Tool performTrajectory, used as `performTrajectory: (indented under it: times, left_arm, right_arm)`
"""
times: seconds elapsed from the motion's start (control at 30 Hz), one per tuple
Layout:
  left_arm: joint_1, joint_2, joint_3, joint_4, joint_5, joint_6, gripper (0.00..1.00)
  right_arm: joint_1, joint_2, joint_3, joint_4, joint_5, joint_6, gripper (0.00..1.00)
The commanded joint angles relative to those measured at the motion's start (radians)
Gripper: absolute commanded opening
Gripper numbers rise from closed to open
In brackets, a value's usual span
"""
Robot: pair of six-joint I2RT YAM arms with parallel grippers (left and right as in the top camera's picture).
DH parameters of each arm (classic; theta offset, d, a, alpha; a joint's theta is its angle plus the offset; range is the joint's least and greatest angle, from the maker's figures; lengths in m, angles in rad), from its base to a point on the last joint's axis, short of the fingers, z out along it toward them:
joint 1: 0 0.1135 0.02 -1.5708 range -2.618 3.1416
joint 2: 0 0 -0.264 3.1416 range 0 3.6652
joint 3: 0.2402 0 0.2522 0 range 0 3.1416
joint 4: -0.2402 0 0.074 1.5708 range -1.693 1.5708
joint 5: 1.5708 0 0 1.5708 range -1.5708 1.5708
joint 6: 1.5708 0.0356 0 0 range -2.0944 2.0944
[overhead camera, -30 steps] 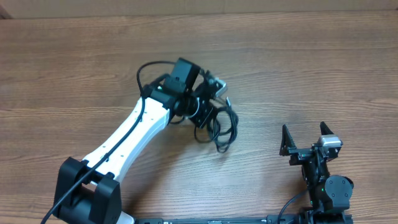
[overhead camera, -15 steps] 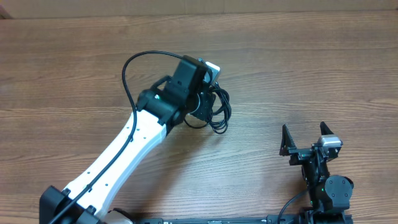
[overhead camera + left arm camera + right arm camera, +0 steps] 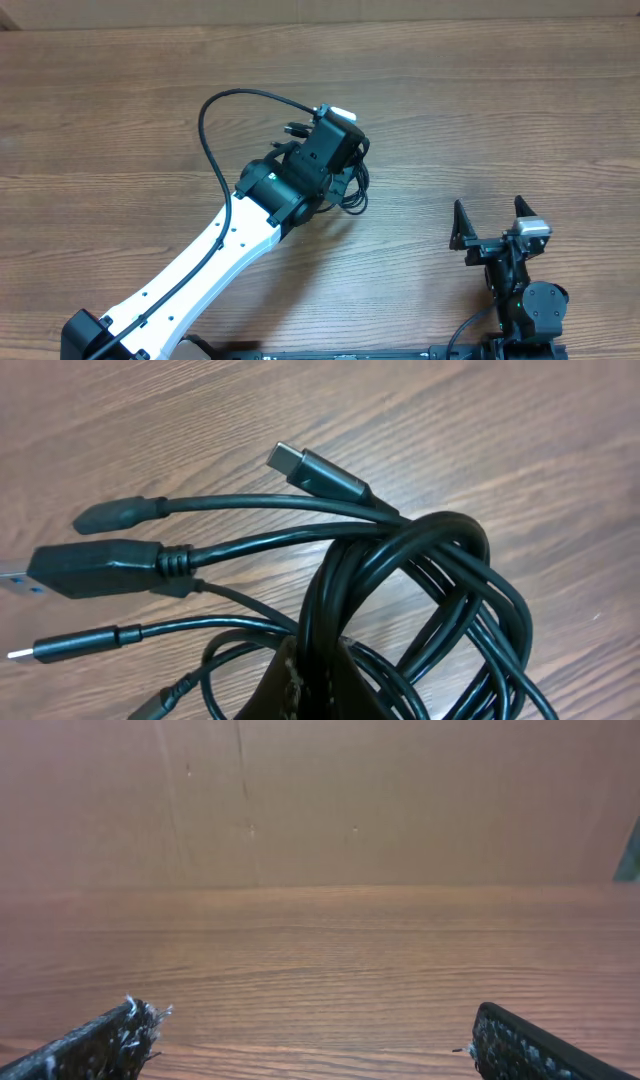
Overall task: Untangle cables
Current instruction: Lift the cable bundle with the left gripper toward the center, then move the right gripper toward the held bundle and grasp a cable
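Note:
The cables [image 3: 354,187] are a tangled bundle of thin black cords near the table's middle, mostly hidden under my left wrist in the overhead view. In the left wrist view the looped cables [image 3: 430,590] fill the frame. Several plugs fan out to the left, among them a USB-C plug [image 3: 300,463] and a large USB-A plug [image 3: 85,565]. My left gripper [image 3: 318,665] is shut on a few strands of the bundle; it also shows in the overhead view [image 3: 340,165]. My right gripper [image 3: 490,222] is open and empty at the front right, far from the cables.
The wooden table [image 3: 500,100] is bare around the bundle. The left arm's own thicker black cable [image 3: 215,110] arcs above the arm. The right wrist view shows only table [image 3: 320,950] and a brown wall behind it.
My left arm has reached further from the front edge and turned its wrist, drawing the cable bundle with it toward the table's far side. The right arm has not moved.

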Motion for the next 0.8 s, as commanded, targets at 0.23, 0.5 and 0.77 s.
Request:
performTrajectory:
  times: [0.23, 0.5, 0.77]
  left_arm:
    - [-0.002, -0.030, 0.029, 0.065, 0.081, -0.379, 0.04]
    - [-0.002, -0.030, 0.029, 0.043, 0.119, -0.671, 0.04]
    - [-0.002, -0.030, 0.029, 0.048, 0.118, -0.795, 0.04]
  right_arm:
    - [-0.003, -0.011, 0.014, -0.018, -0.230, 0.462, 1.00]
    - [-0.003, -0.007, 0.142, -0.156, -0.257, 0.470, 1.00]
    - [-0.003, 0.173, 0.406, -0.328, -0.258, 0.470, 1.00]
